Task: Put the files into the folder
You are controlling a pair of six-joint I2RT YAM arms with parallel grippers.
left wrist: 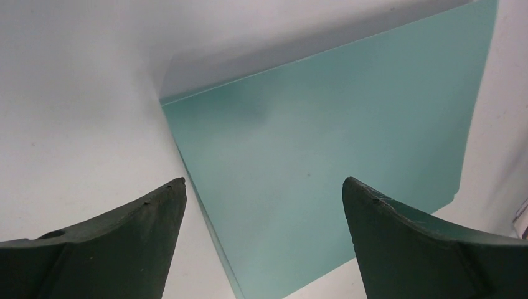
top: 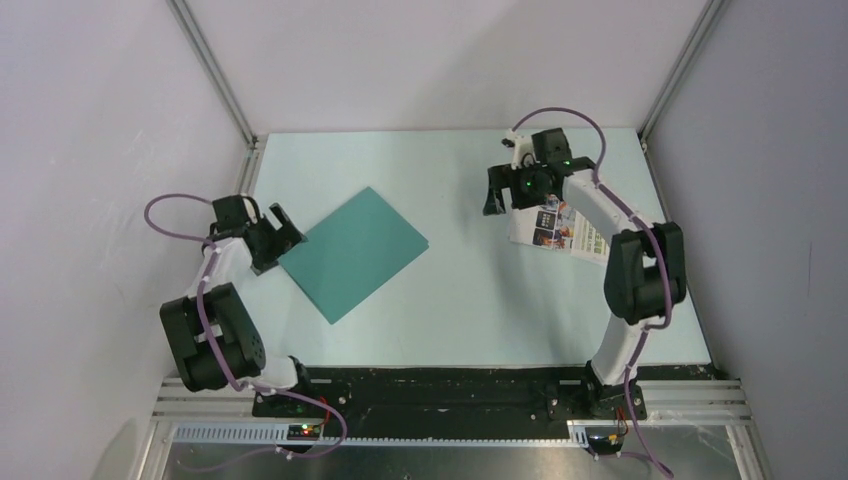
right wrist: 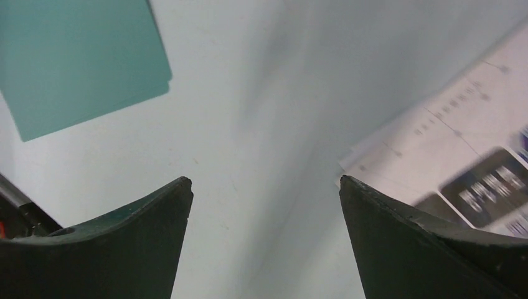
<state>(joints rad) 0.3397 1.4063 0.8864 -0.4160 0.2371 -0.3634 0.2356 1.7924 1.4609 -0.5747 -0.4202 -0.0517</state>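
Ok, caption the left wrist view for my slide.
Open left gripper framing the teal folder lying on the pale table.

We can't read the white paper sheets with colourful photos [top: 548, 228]: the white right arm [top: 600, 205] covers part, and close up the print's blurry. And the flat teal-green folder [left wrist: 324, 143] gets cropped too.

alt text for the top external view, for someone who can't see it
A flat teal folder lies askew left of centre on a pale table, the left gripper open at its left corner. At right, the right gripper hangs open by the files, which its arm partly hides.
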